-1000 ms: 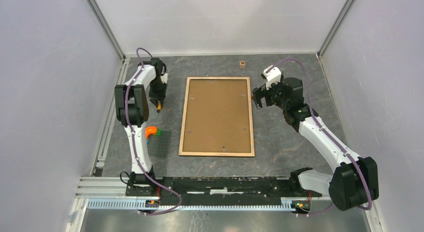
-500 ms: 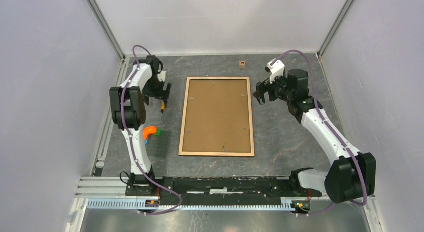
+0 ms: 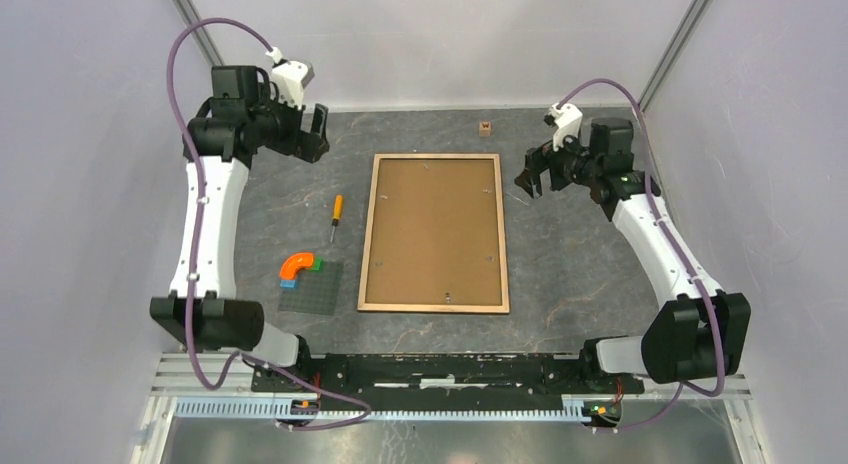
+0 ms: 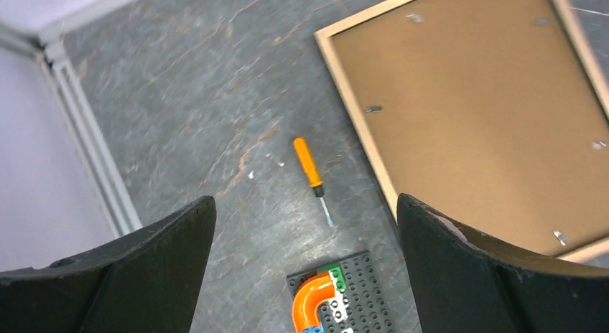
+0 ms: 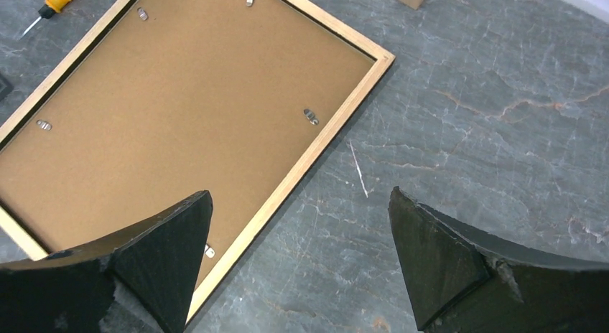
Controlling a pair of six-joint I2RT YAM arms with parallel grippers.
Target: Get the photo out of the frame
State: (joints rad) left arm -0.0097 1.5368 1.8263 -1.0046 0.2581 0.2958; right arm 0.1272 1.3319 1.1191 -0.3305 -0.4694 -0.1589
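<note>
Frame [image 3: 434, 232] lies face down on the counter [image 3: 570, 274], brown fibreboard back up inside its light wood edge, small metal tabs [image 5: 310, 116] along the board; I can't see the photo. I read the left jaws released, empty, high over the orange screwdriver [image 3: 337, 210]; the right jaws likewise, beside the frame's far right corner.

Looks like a robotics lab test cell: plain white panels [image 3: 90, 184] on three sides, joined by aluminium profiles [image 3: 208, 54] at the far corners of a grey marble-patterned bench [image 3: 580, 274], with two white robot arms [image 3: 205, 224] bolted to a black rail [image 3: 450, 369] at its near edge.
</note>
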